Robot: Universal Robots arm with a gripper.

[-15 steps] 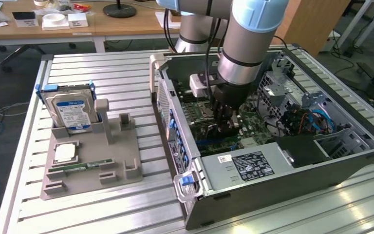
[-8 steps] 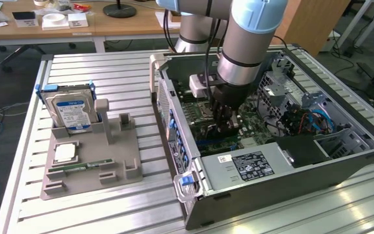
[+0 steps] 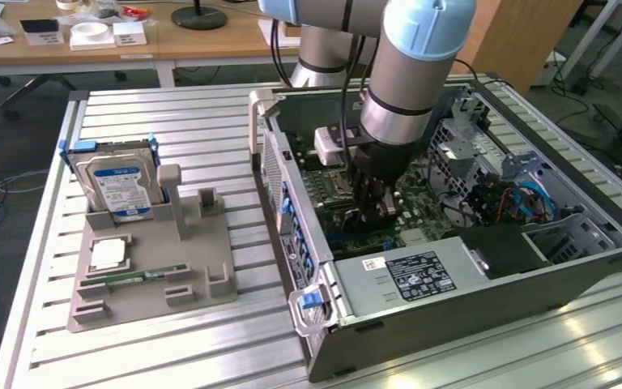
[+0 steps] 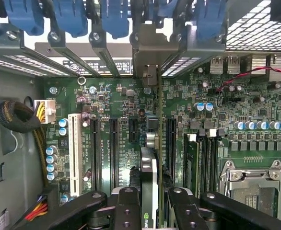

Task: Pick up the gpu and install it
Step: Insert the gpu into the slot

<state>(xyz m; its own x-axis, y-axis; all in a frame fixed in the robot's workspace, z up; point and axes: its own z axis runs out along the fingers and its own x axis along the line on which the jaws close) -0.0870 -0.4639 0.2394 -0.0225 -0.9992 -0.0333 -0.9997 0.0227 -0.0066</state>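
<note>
On the exterior view's left, the gray holder (image 3: 149, 267) on the table (image 3: 214, 113) keeps the hard drive (image 3: 117, 185). Rightward, inside the open computer case (image 3: 440, 275), the gripper (image 3: 376, 212) has its jaws clamped on the gpu (image 4: 149, 191), edge-down just above the motherboard (image 4: 217, 120); pickup looks done, seating remains.

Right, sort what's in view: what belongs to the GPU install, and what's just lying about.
Job:
- gpu, held edge-on in the pincer
- motherboard slots
- open PC case

Lying about:
- hard drive, upright in the grey holder
- memory stick standing on its long edge in that holder
- CPU chip on the holder
</note>
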